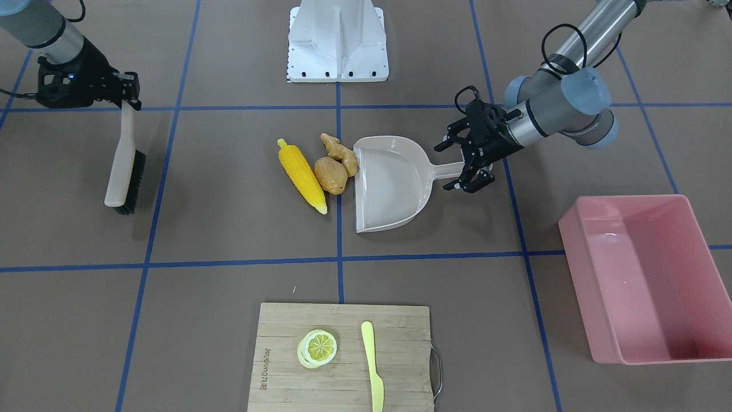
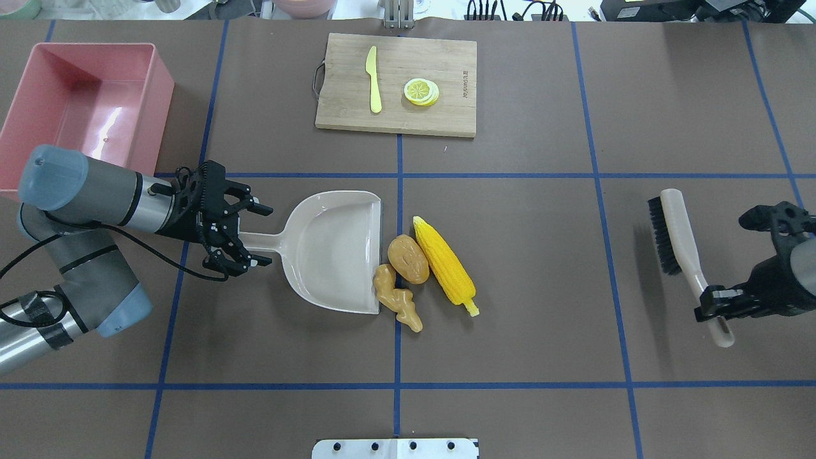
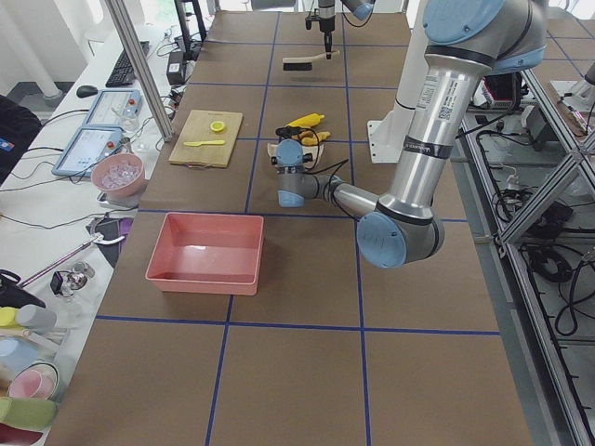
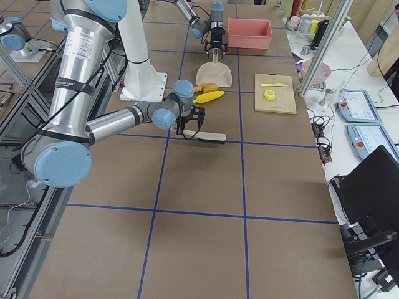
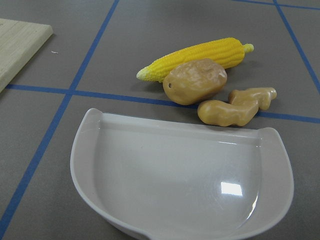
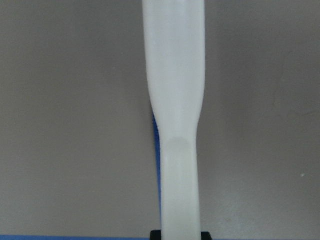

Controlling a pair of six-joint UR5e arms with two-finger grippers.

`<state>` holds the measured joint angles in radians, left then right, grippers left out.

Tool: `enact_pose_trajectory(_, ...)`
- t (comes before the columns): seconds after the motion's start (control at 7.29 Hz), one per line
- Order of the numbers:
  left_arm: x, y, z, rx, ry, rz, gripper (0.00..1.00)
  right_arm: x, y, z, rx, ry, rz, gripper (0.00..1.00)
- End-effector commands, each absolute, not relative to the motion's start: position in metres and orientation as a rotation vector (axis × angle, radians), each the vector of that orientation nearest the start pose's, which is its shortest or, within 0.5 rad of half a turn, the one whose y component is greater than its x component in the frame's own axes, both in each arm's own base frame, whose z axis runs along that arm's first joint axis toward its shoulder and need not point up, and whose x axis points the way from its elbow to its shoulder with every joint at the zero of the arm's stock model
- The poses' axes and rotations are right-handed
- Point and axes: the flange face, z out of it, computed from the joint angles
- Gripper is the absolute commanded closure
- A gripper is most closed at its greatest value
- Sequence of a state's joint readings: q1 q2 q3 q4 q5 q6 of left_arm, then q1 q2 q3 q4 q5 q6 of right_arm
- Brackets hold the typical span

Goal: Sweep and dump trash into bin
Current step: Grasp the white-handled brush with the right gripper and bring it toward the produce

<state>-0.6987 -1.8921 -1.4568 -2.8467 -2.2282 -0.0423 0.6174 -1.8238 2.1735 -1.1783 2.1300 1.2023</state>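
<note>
Sweeping not yet begun: I have the right pincer (image 2: pixel 707 305) clamped on the brush (image 2: pixel 676 236) handle, well apart from the trash. The left pincer (image 2: pixel 262 236) gapes around the dustpan (image 2: pixel 331 248) handle, ungripped. The corn (image 2: pixel 444 259), potato (image 2: pixel 408 259) and ginger (image 2: pixel 396 298) lie on the desk (image 2: pixel 542 255) at the pan's lip; none is in the pink bin (image 2: pixel 163 102).

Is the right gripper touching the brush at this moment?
Touching. In the overhead view the right gripper is shut on the brush, clamping its handle near the end.
</note>
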Motion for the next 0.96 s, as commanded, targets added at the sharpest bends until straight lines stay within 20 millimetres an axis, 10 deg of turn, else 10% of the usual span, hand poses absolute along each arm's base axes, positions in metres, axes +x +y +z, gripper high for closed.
enact_pose_trajectory(0.0, 0.425, -0.443, 0.402, 1.085, 1.173, 1.14, 0.02, -0.33, -0.251, 0.371, -0.118, -0.833, 0.026, 1.0)
enact_pose_trajectory(0.41, 0.439, -0.431, 0.402, 1.062, 1.189, 1.128, 0.02, -0.432, -0.227, 0.254, -0.139, -0.738, -0.016, 1.0)
enact_pose_trajectory(0.82, 0.449, -0.425, 0.403, 1.063, 1.177, 1.115, 0.02, -0.472, -0.225, 0.263, -0.133, -0.69, -0.04, 1.0)
